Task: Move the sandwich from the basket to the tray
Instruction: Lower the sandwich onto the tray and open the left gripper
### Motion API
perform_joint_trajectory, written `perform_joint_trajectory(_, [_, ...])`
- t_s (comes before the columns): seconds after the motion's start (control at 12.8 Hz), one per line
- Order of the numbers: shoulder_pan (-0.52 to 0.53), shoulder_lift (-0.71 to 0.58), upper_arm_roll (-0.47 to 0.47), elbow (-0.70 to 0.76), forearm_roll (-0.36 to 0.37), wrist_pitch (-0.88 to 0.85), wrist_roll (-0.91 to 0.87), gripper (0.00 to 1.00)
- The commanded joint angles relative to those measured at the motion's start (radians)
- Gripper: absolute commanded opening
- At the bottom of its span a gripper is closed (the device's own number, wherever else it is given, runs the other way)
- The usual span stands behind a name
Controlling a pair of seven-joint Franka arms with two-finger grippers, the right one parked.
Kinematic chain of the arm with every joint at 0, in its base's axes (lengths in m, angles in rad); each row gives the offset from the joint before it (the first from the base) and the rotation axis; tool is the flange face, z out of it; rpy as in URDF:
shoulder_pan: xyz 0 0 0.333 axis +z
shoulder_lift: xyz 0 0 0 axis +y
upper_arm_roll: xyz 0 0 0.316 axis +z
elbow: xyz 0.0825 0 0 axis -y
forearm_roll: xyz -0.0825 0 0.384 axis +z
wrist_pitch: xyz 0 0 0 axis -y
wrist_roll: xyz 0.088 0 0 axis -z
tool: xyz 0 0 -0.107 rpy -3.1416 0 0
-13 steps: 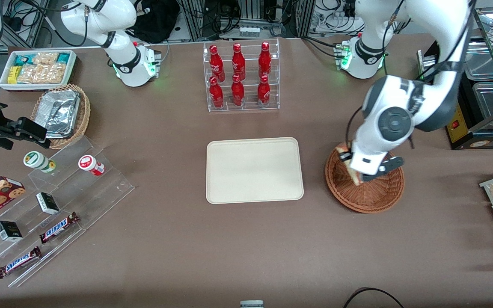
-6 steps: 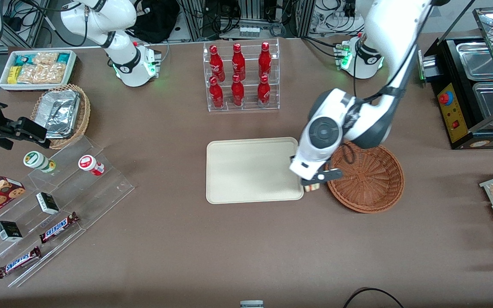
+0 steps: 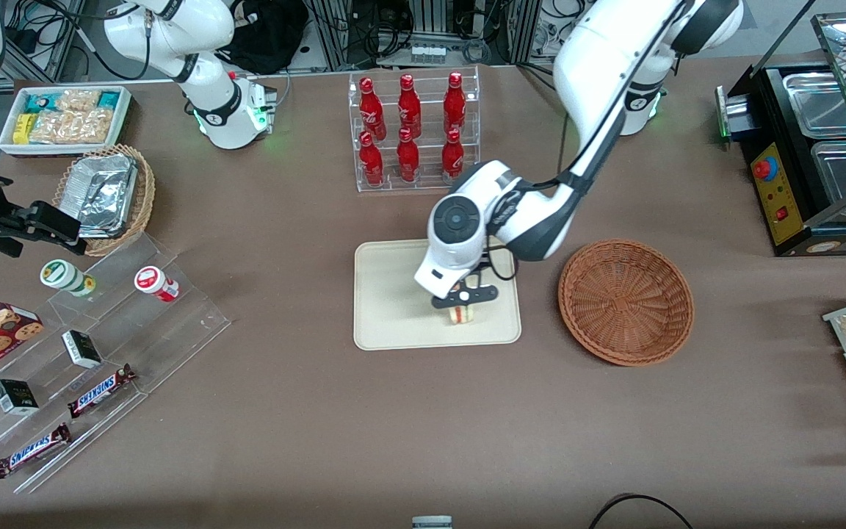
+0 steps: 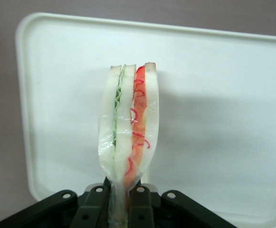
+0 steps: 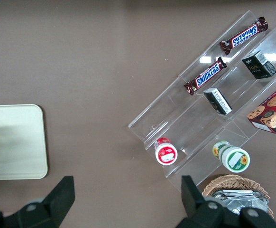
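Note:
My left gripper (image 3: 462, 306) hangs over the cream-beige tray (image 3: 393, 301), above the part of it nearest the front camera. It is shut on the sandwich (image 3: 461, 314), a wrapped wedge of white bread with green and red filling. In the left wrist view the sandwich (image 4: 128, 128) stands on edge, pinched at its narrow end between the black fingers (image 4: 145, 209), with the tray (image 4: 223, 104) under it. I cannot tell whether the sandwich touches the tray. The reddish-brown wicker basket (image 3: 626, 301) stands empty beside the tray, toward the working arm's end.
A clear rack of red bottles (image 3: 414, 132) stands farther from the front camera than the tray. A tan basket with foil containers (image 3: 105, 195), a white bin of snacks (image 3: 64, 117) and clear stepped shelves (image 3: 100, 345) lie toward the parked arm's end. A metal warmer (image 3: 819, 147) stands at the working arm's end.
My gripper lifted the sandwich out of the basket and carried it sideways over the tray's rim to above the tray. The basket is now empty.

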Motion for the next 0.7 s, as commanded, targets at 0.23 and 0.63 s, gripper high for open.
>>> perform_joint_trajectory(0.23, [-0.032,0.080,0.009,0.107,-0.005,0.047,-0.037,0.00])
perform_joint_trajectory(0.63, [-0.034,0.082,-0.016,0.079,-0.002,0.051,-0.041,0.01])
